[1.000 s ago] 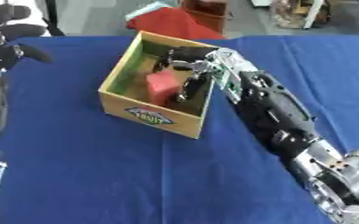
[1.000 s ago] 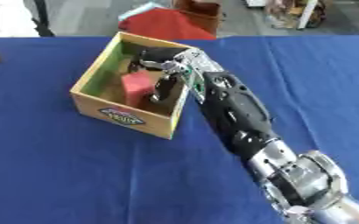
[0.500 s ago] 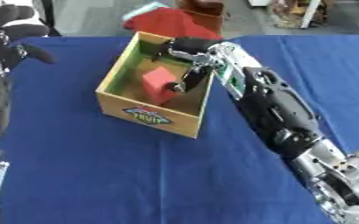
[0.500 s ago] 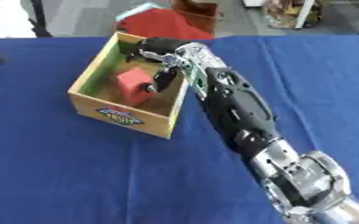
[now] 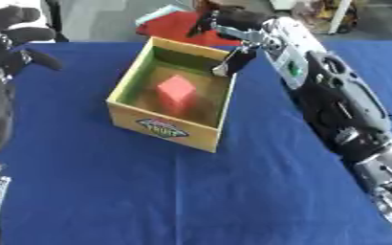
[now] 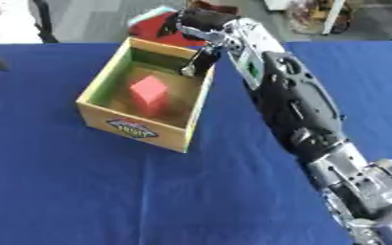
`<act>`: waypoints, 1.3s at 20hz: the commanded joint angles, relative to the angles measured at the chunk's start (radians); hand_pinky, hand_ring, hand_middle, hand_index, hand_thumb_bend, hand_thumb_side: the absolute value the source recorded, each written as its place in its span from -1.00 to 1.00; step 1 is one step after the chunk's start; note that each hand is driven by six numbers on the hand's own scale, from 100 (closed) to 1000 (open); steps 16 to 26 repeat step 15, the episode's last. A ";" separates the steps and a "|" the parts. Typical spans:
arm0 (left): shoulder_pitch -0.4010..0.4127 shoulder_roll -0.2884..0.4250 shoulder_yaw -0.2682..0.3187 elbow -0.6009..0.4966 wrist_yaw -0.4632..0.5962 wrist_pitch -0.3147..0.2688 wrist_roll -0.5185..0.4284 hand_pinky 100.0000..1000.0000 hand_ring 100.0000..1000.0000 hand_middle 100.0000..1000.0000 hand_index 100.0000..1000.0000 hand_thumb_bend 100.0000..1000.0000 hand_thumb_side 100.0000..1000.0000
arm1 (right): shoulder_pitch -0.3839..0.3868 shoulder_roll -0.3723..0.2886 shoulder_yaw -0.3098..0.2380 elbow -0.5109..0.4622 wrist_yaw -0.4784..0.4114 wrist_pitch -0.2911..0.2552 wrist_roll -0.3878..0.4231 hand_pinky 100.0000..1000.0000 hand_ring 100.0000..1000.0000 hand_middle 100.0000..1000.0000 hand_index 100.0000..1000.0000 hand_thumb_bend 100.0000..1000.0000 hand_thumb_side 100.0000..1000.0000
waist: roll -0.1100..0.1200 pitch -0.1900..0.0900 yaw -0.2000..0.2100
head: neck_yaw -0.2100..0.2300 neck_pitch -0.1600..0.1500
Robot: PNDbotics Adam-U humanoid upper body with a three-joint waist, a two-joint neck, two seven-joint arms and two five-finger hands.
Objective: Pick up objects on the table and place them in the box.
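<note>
A yellow cardboard box (image 5: 162, 125) with a green inside stands on the blue tablecloth, left of centre. A red cube (image 5: 176, 89) lies on its floor, touched by nothing. My right arm runs from the lower right up along the box's right side. My right hand (image 5: 233, 21) hangs over the box's far right corner, above the rim, open and holding nothing, with one finger (image 5: 227, 66) pointing down just inside the wall. My left hand (image 5: 7, 40) is raised at the upper left, open with fingers spread, well away from the box.
A red object (image 5: 172, 25) with a teal piece (image 5: 153, 14) beside it sits just beyond the table's far edge, behind the box. Blue cloth (image 5: 174, 191) covers the table in front of the box. Floor and furniture legs show at the back.
My right hand has let go of the red cube and risen out of the box toward its far right corner. The cube now lies alone inside. The left hand stayed put.
</note>
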 commanded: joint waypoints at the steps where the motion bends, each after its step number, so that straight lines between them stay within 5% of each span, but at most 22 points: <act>1: -0.005 0.017 0.005 -0.017 -0.003 -0.002 -0.002 0.04 0.46 0.49 0.67 -1.00 0.70 | -0.010 -0.065 0.003 -0.089 -0.053 0.006 0.014 0.68 0.63 0.52 0.72 -0.61 -1.00 | 0.002 -0.021 -0.003 | 0.008 0.005; 3: -0.005 0.020 0.007 -0.017 -0.004 -0.002 0.001 0.04 0.46 0.49 0.67 -1.00 0.69 | 0.002 -0.092 0.000 -0.137 -0.083 0.002 0.002 0.66 0.61 0.50 0.72 -0.65 -1.00 | 0.003 -0.021 -0.006 | 0.013 0.009; 14: -0.001 0.030 0.015 -0.017 -0.012 -0.007 0.020 0.04 0.46 0.49 0.67 -1.00 0.69 | 0.100 -0.225 -0.085 -0.417 -0.256 0.058 -0.162 0.48 0.46 0.36 0.63 -0.86 0.26 | 0.017 -0.019 -0.028 | 0.026 0.017; 26: -0.001 0.031 0.016 -0.017 -0.013 -0.007 0.021 0.04 0.46 0.49 0.67 -1.00 0.69 | 0.114 -0.236 -0.096 -0.441 -0.271 0.072 -0.177 0.48 0.46 0.36 0.63 -0.89 0.31 | 0.018 -0.018 -0.030 | 0.027 0.017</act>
